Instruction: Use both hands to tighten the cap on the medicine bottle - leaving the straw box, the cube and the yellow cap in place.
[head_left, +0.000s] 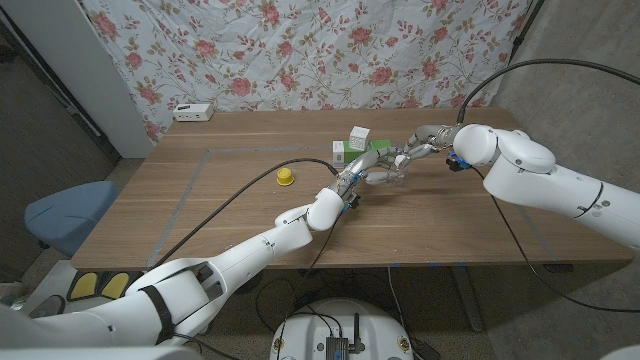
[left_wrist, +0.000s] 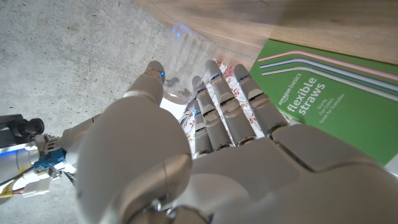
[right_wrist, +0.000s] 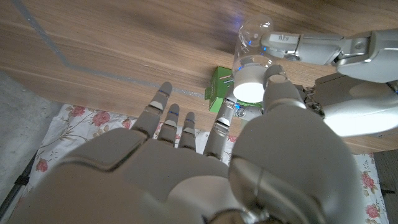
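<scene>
The clear plastic medicine bottle with a white cap (head_left: 385, 176) sits near the table's middle-right, just beside the green flexible-straws box (head_left: 378, 147), w/ both hands meeting on it. In the left wrist view the left hand (left_wrist: 205, 130) wraps its fingers round the see-through bottle (left_wrist: 183, 59), thumb on 1 side, fingers on the other, so it looks to be gripping the body. In the right wrist view the right hand (right_wrist: 236, 155) has its thumb touching the white cap (right_wrist: 250, 88); the index finger is at the cap's other side and the other three are spread apart and off it, but whether the cap is truly pinched cannot be told. The bottle seems tilted or lying over rather than upright, its long axis running roughly between the 2 hands, cap end toward the right hand, body end toward the left; exact tilt is unclear. Judging from that, the right hand is the one placed to turn the cap while the left braces. The small white cube sits on top of the green straws box and the small yellow cap (head_left: 285, 177) stands apart on the wooden table (head_left: 220, 215), the yellow cap well to the left.
</scene>
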